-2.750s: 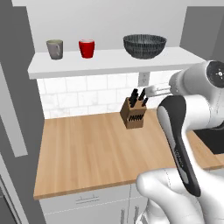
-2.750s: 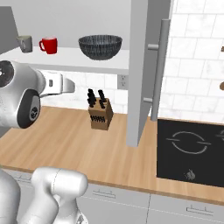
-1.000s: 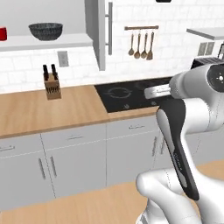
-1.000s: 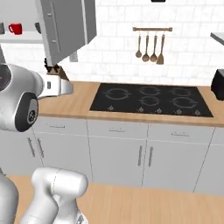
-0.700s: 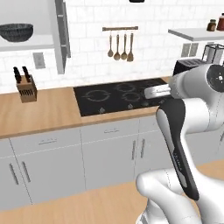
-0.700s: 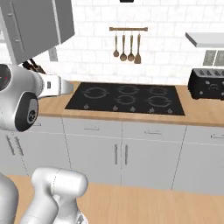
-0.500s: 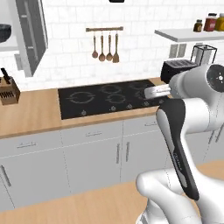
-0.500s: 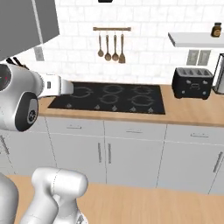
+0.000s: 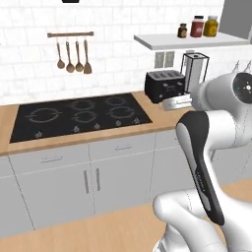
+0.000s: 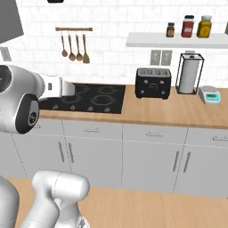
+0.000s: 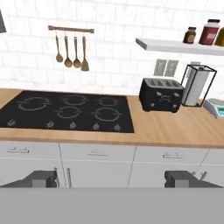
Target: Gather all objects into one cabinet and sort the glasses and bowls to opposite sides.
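On the far wall at the left, 4 utensils hang from a rail above a black hob set into the wooden table. Right of the hob stands a black toaster, then a paper-towel holder and a small scale at the far right. Above them a white shelf carries 3 jars. No cup or bowl lies in this stretch of kitchen, so the step in hand looks like a drive to find or reach them.

The gripper is held level at about table height, facing the drawers; its jaws stand wide apart and hold nothing.

To do the drive well, I judge the arm should remain tucked and the hand level, clear of the table edge and the toaster, until a cup or the bowl is in sight. Only then should it reach, with the jaws spread.
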